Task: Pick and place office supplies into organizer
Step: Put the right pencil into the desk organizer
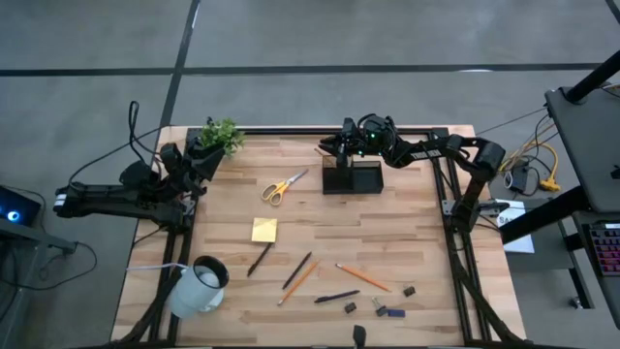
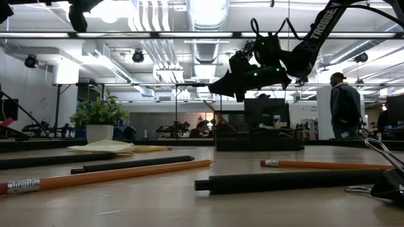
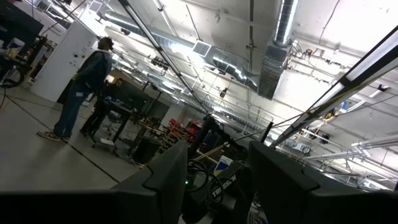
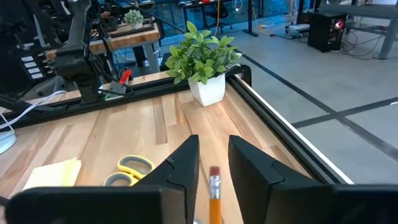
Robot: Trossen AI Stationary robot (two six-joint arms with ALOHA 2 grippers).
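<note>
The black organizer [image 1: 352, 176] [image 2: 259, 139] stands near the table's far edge. My right gripper [image 1: 334, 147] [image 2: 218, 85] [image 4: 213, 149] hovers open above its left end. An orange pencil [image 4: 214, 193] shows in the gap between the fingers, thinner than the gap. In the low view this pencil [image 2: 222, 123] leans in the organizer, below the fingers. Yellow-handled scissors [image 1: 284, 186], a yellow sticky pad [image 1: 263, 230], two pencils [image 1: 363, 277], dark pens [image 1: 296, 270] and small dark bits [image 1: 409, 290] lie on the table. My left gripper [image 1: 191, 157] [image 3: 214, 165] waits open at the far left.
A green plant in a white pot [image 1: 221, 136] [image 4: 205, 62] stands at the far-left corner, close to my left gripper. A white mug [image 1: 199, 284] lies near the near-left corner. A black clip [image 1: 358, 336] sits on the near side of the table. People stand in the room beyond the table.
</note>
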